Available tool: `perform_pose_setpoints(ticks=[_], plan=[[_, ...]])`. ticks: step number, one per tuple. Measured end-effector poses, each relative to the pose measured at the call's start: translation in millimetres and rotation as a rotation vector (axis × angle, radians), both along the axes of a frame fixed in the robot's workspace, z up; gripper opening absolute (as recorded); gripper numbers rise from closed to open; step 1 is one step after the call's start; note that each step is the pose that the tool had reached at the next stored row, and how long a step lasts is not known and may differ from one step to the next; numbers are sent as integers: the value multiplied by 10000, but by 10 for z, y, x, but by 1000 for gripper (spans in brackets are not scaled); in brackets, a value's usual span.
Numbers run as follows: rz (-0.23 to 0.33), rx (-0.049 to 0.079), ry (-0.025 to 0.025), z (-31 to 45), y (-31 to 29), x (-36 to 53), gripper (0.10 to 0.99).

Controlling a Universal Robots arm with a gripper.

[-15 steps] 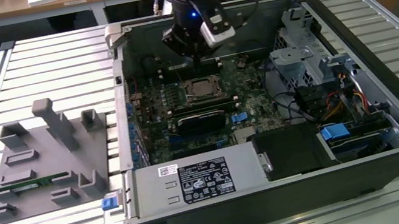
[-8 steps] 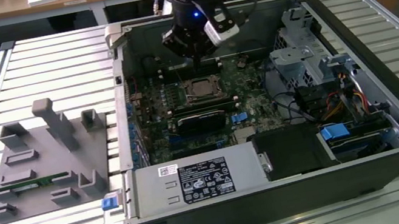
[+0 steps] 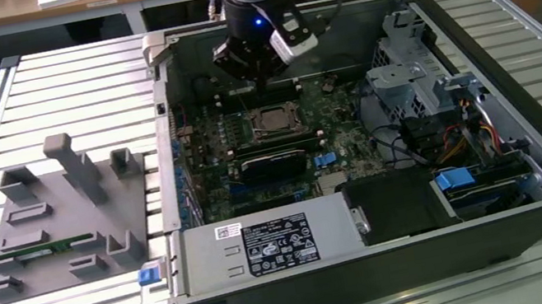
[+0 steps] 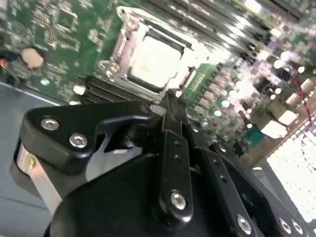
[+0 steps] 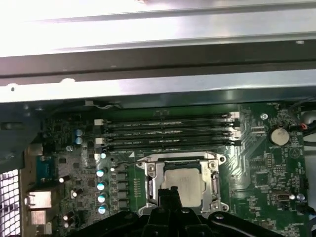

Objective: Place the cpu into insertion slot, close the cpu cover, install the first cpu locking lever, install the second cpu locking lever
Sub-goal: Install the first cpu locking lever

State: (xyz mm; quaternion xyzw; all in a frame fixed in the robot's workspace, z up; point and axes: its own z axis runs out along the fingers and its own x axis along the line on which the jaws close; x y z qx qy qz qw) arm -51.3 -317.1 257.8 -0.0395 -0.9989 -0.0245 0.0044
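The cpu point(image 4: 155, 61) point(image 5: 185, 185) lies flat in the insertion slot point(image 3: 271, 121) on the green board, its silver face up. The cpu cover point(image 4: 121, 47) point(image 5: 213, 177) lies down around it as a metal frame. In both wrist views my gripper point(image 4: 170, 101) point(image 5: 170, 193) hovers at the edge of the socket, with the black fingertips pressed together and nothing visible between them. In the exterior view the gripper point(image 3: 254, 71) hangs just behind the socket, inside the open case. A thin wire rod point(image 5: 129, 162) runs off one corner of the cover. How the locking levers stand I cannot tell.
Long black memory slots point(image 5: 168, 133) run beside the socket, below the metal case wall point(image 5: 158, 84). A coin battery point(image 5: 279, 136), a black card point(image 3: 273, 164), the power supply point(image 3: 265, 245) and a drive cage point(image 3: 408, 77) surround the area. A grey fixture point(image 3: 59, 214) stands at the exterior view's left.
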Motion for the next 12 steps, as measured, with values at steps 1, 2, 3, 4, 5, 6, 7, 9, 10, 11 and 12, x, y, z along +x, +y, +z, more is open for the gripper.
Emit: perform_pose_setpoints(ticks=[1, 2, 3, 4, 5, 6, 7, 9, 10, 11, 12], plan=[[3, 3, -7, -1, 0, -23, 106], [30, 12, -13, -4, 0, -31, 106], [136, 13, -13, -4, 0, -31, 106], [274, 12, -12, -5, 0, -31, 106], [403, 12, -12, -6, 0, -32, 106], [485, 14, -13, -7, -1, -36, 106], [513, 14, -15, -9, -1, -55, 106], [515, 14, -28, -10, 0, -118, 106], [515, 14, -34, -11, 0, -152, 106], [515, 15, -40, -11, 0, -187, 106], [514, 15, -44, -11, 0, -214, 106]])
